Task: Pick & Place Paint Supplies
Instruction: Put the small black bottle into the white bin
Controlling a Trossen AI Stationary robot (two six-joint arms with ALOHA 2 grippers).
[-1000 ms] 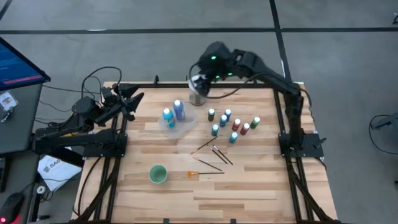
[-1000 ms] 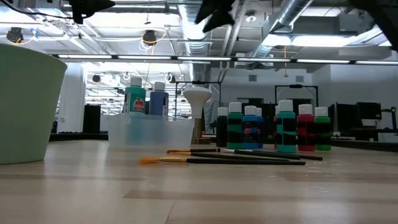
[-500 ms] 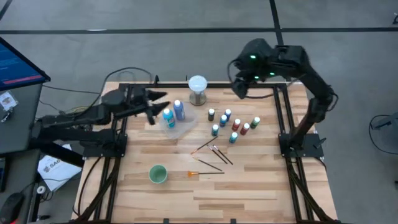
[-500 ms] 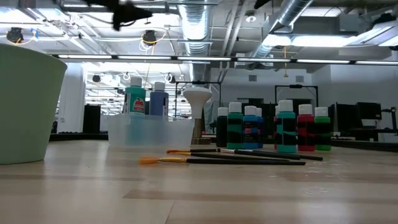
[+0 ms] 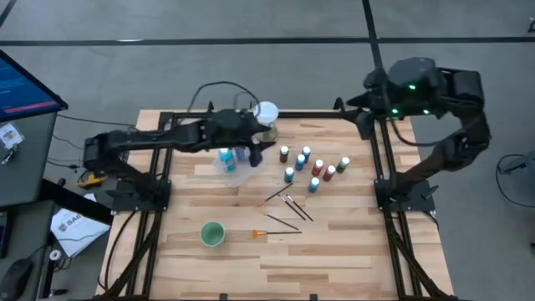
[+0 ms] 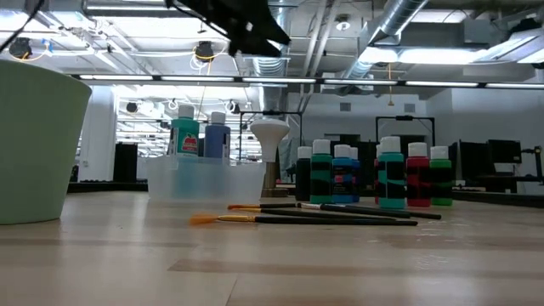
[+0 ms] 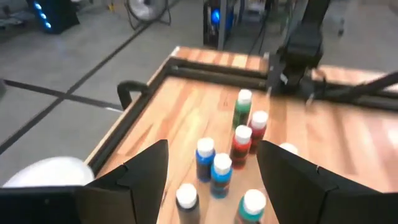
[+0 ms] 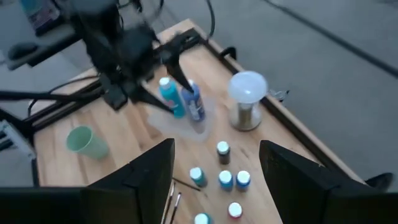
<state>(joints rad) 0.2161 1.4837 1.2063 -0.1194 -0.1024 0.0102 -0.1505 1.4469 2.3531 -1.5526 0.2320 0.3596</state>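
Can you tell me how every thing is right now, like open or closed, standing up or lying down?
Left claw: open, over the tray.
Right claw: open, beyond the table's edge.
Cup: upright.
Tray: holds two upright bottles.
Small bottles: upright, capped.
Brushes: lying flat.
Globe: upright on its stand.

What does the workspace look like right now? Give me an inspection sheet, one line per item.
Surface: wooden table, black frame.
Job's things: two bottles in a clear tray; eight small bottles standing grouped; brushes lying loose.
Clutter: green cup; white globe on stand.
Grippers: left gripper open, above the tray bottles; right gripper open, raised at the table's far right corner.
Cables: black loops off the far edge.
Surroundings: screen, papers at left.
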